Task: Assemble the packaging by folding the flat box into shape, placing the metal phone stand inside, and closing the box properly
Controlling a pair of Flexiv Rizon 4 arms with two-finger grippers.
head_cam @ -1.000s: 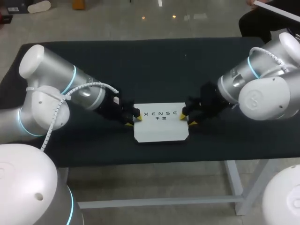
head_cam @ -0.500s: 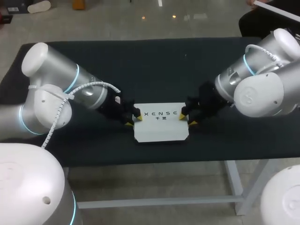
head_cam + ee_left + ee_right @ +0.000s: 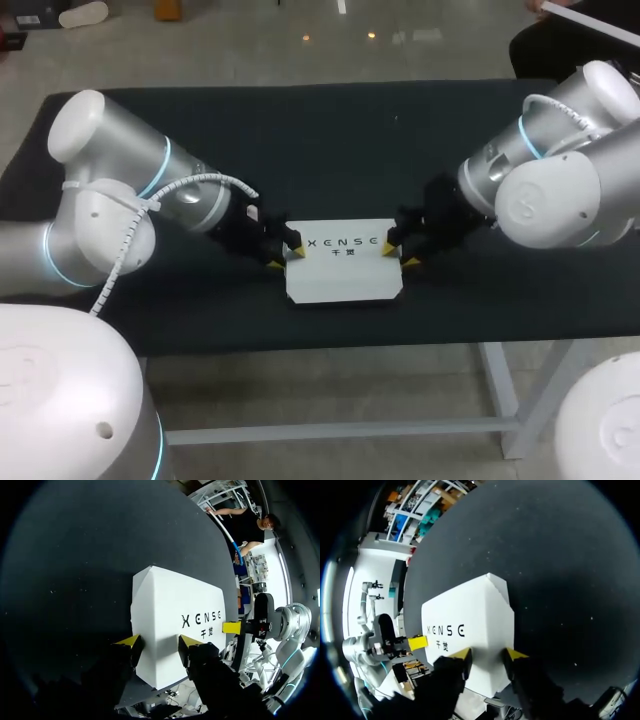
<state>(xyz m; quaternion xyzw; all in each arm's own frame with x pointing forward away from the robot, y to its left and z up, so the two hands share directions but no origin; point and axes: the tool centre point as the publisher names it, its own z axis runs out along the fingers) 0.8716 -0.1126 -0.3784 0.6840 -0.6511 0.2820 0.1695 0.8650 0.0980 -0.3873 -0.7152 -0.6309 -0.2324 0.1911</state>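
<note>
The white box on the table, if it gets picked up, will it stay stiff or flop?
Probably light: the box is folded up into shape on the table. Likely to stay fairly stiff, though it may sag if lifted by one end; the left gripper and right gripper sit at opposite ends.

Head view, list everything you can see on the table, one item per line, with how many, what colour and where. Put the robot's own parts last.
table: one, covered in dark cloth, spanning the view between the two arms.
box: one, white with dark print on its top face, lying near the table's front edge at the middle, between the two grippers.
left arm: one, silver-grey, coming in from the view's left and reaching to the box's left end.
right arm: one, silver-grey, coming in from the view's right and reaching to the box's right end.
left gripper: one, black with yellow tips, at the box's left end.
right gripper: one, black with yellow tips, at the box's right end.
</note>
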